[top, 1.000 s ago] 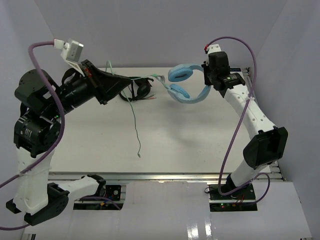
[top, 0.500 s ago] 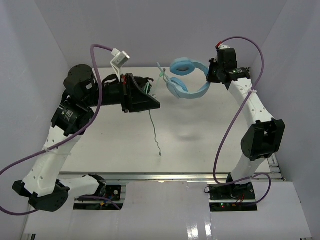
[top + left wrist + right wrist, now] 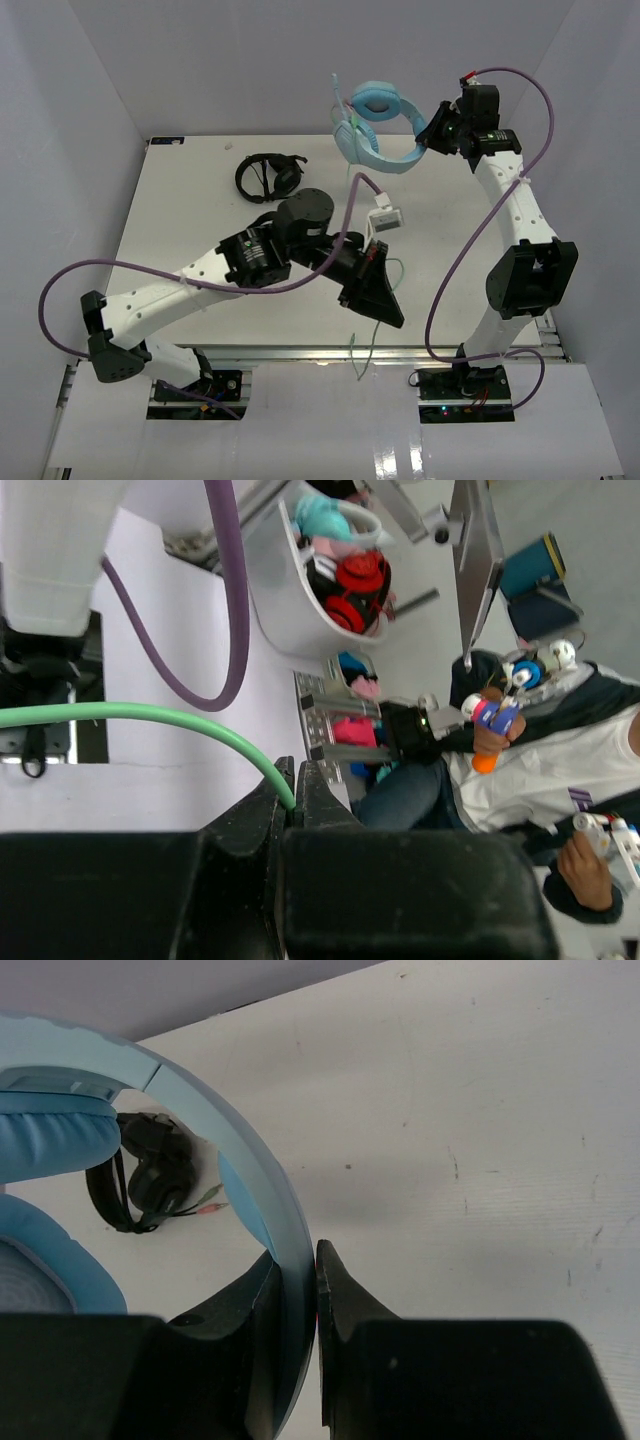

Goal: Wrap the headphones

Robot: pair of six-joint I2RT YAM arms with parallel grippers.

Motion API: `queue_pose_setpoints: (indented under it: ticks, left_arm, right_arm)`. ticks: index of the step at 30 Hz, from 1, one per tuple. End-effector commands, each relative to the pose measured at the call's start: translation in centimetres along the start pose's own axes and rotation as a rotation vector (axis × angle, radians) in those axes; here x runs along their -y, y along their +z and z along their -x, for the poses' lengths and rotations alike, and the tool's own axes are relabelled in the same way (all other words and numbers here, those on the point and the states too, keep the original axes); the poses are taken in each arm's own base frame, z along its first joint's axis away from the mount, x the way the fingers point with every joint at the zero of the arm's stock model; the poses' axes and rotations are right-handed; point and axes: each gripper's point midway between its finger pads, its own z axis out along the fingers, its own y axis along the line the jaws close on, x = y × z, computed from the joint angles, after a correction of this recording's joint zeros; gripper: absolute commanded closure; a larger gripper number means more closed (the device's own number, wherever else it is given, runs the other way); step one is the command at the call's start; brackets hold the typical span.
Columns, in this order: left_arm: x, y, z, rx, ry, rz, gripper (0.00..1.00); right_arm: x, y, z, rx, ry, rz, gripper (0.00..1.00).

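The light blue headphones (image 3: 376,122) hang in the air over the table's back edge, and my right gripper (image 3: 432,136) is shut on their wide band (image 3: 262,1182). One padded cup (image 3: 52,1136) fills the upper left of the right wrist view. My left gripper (image 3: 393,318) reaches out near the table's front edge. It is shut on the thin pale green cable (image 3: 150,717), which enters between the jaw tips. The cable's loose end (image 3: 358,352) dangles past the front edge. Most of the cable's run up to the headphones is hard to follow.
Smaller black headphones (image 3: 270,177) lie at the back left of the white table (image 3: 180,230), also visible under the band (image 3: 150,1185). The left wrist view looks past the table to a seated person (image 3: 520,770) and a white bin (image 3: 320,580) of coloured items.
My left arm has swung from the back left across to the front middle, pulling the cable toward the near edge. My right arm has stayed nearly in place, holding the headphones.
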Motion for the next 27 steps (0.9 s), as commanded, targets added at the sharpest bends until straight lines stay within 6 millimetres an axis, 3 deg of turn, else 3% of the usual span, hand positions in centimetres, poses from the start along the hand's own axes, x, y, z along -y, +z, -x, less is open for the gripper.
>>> queue_pose_setpoints:
  ticks: [1, 3, 6, 10, 13, 22, 27]
  left_arm:
    - [2.6, 2.6, -1.6, -0.081, 0.099, -0.116, 1.00]
    - [2.7, 3.3, -2.9, -0.119, 0.088, -0.133, 1.00]
    - [1.7, 2.7, -4.8, -0.153, 0.084, -0.096, 1.00]
    - [-1.5, -0.5, -5.1, -0.110, 0.100, 0.051, 1.00]
    - [-3.6, -4.4, -3.6, -0.014, 0.126, 0.154, 1.00]
    - [-12.6, -14.4, 1.7, 0.179, 0.098, 0.513, 1.00]
    - [-15.4, -18.6, 5.3, 0.272, 0.118, 0.628, 1.00]
  right_arm:
    - [-5.4, -4.0, 5.2, 0.128, 0.087, 0.238, 0.92]
    - [-5.5, -4.6, 5.4, 0.122, 0.115, 0.269, 0.92]
    - [-6.2, -5.8, 6.1, 0.110, 0.153, 0.349, 0.92]
    - [-7.3, -8.1, 6.8, 0.086, 0.227, 0.499, 0.92]
    - [-8.1, -10.0, 6.8, 0.038, 0.294, 0.632, 0.92]
    - [-12.8, -17.1, 7.9, 0.063, 0.190, 0.949, 0.92]
    - [-14.0, -19.7, 7.4, 0.035, 0.182, 1.054, 0.92]
